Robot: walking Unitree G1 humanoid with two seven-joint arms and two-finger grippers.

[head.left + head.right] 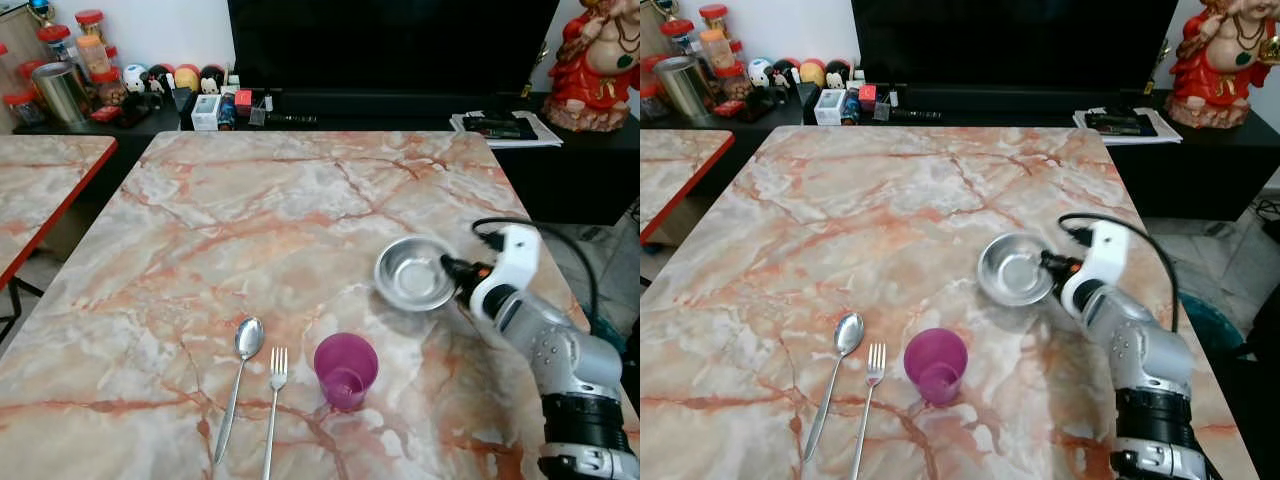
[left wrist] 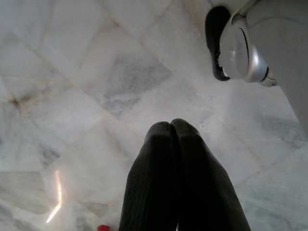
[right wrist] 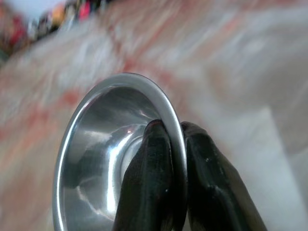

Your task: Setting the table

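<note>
Right end effector [image 3: 175, 144] pinched the steel bowl [image 1: 413, 272] rim, one finger inside, one outside; bowl held just above worktop [image 1: 300, 200] up-right of purple cup [image 1: 345, 370]. Left end effector [image 2: 173, 132] idle, fingers together. Best to keep bowl level, set down gently above fork [image 1: 276, 400] and spoon [image 1: 241, 380].

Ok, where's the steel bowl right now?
In the head views the steel bowl is just above the marble table's right side, beyond and right of the purple cup, its rim pinched by the right gripper.
</note>
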